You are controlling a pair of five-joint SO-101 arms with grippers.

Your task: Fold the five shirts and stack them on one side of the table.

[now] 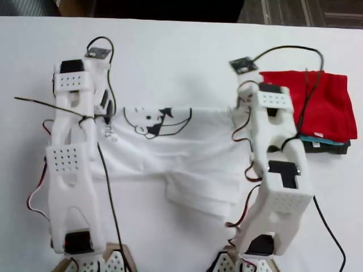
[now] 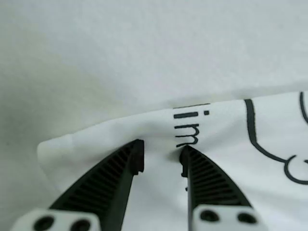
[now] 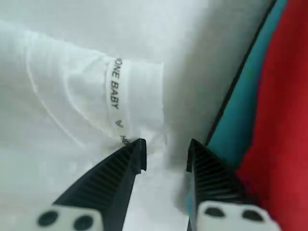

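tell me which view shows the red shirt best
The high view: the red shirt lies atop the stack, nearly whole. The right wrist view catches a strip of it beside a teal layer. The left wrist view faces the white shirt.

— How's the light on your feeds?

— Bright and even, coming from overhead. In your high view the table (image 1: 187, 45) is nearly washed out, so the white shirt (image 1: 193, 158) barely stands off it. Only faint grey in the folds marks them for you.

— Where do you see shadows?

— You get soft ones under the left arm (image 1: 71, 170) and the right arm (image 1: 281, 192), and a darker one along the near edge of the stack (image 1: 326, 107). Your right wrist view shows a grey band between shirt and stack. In your left wrist view the bare table reads greyer than the shirt.
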